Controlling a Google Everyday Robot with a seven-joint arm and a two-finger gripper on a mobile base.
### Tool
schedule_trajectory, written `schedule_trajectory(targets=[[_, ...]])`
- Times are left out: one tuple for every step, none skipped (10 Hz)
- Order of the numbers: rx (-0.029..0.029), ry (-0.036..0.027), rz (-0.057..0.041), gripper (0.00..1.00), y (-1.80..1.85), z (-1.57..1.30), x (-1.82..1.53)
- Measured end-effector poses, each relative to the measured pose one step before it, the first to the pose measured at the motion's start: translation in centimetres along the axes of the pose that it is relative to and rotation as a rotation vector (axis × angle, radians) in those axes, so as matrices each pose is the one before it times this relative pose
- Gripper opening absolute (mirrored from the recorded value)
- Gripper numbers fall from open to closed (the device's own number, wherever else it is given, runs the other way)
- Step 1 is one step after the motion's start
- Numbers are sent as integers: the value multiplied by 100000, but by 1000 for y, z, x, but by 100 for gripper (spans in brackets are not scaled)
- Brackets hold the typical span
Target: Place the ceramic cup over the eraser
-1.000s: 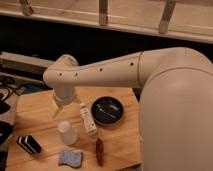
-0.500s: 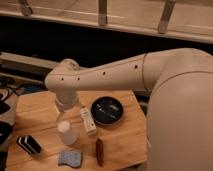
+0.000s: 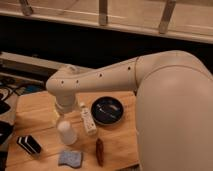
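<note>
The white ceramic cup (image 3: 66,133) stands upright on the wooden table (image 3: 40,115), left of centre. The black eraser (image 3: 29,145) with its white stripe lies near the front left edge, well apart from the cup and to its lower left. My gripper (image 3: 62,119) hangs from the cream arm (image 3: 100,80) and hovers open well above the cup's top.
A long white object (image 3: 88,119) lies just right of the cup. A black bowl (image 3: 108,110) sits further right. A blue sponge (image 3: 70,158) and a small brown object (image 3: 99,151) lie near the front edge. Dark clutter sits off the table's left side.
The arm's wrist has come down a little toward the cup. The cup and the eraser have stayed where they were.
</note>
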Motion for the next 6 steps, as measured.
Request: schedule_trajectory(targets=[[-1101,848,439,80,-98,576,118],[-1377,804,439,80,-103,635,112],[-886,374,-22,80,122,380,0],[-1057,352,-136,80,215,400,-35],[-1685,454,-643,80,484,540,-50],[-1894,213,-552,80,332,514,49]])
